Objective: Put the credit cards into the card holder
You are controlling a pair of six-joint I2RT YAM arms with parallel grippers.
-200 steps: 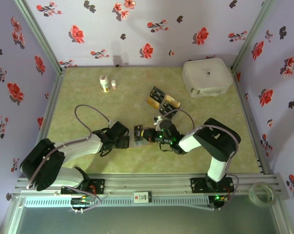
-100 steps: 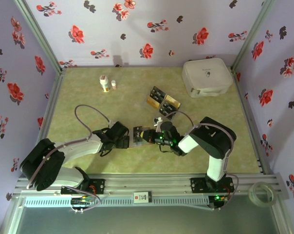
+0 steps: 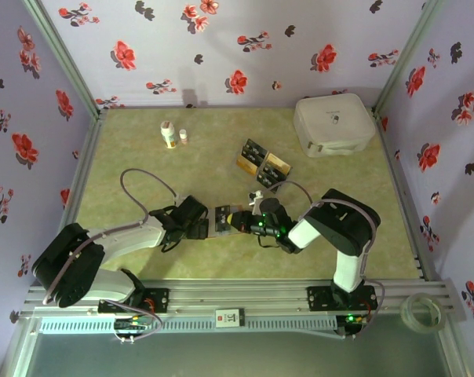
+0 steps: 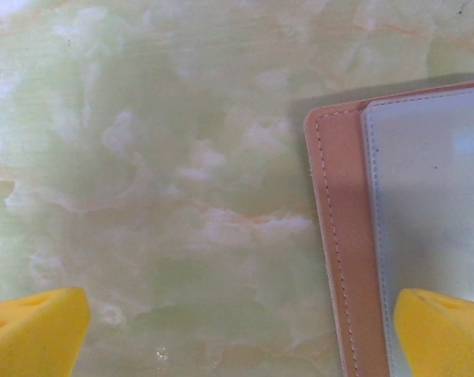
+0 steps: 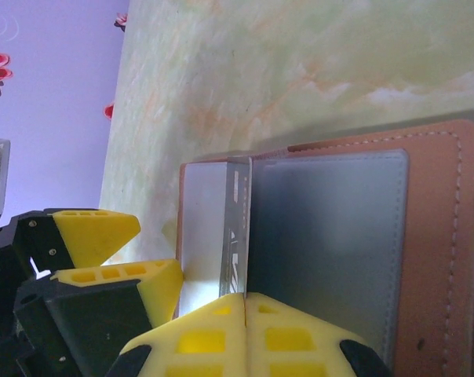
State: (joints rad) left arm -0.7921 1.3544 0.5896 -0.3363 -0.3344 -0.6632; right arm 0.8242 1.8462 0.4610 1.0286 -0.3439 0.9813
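Observation:
The reddish-brown card holder (image 3: 220, 221) lies open on the table between my two grippers, its grey-blue inside up (image 5: 339, 236). My right gripper (image 5: 245, 310) is shut on one dark credit card (image 5: 237, 228), held edge-on and low over the holder's inside, beside the darker panel. From the left, my left gripper (image 4: 237, 338) stands open and astride the holder's edge (image 4: 339, 236); one yellow fingertip (image 4: 445, 334) is over the grey-blue lining. Its fingers (image 5: 100, 236) also show in the right wrist view. More black and gold credit cards (image 3: 260, 161) lie farther back.
A large white rounded case (image 3: 333, 124) sits at the back right. Two small bottles (image 3: 169, 135) stand at the back left. The left arm's cable (image 3: 139, 188) loops over the table. Flowered walls close in three sides.
My right gripper has moved a little down with the card, closer over the card holder. The left arm has not moved.

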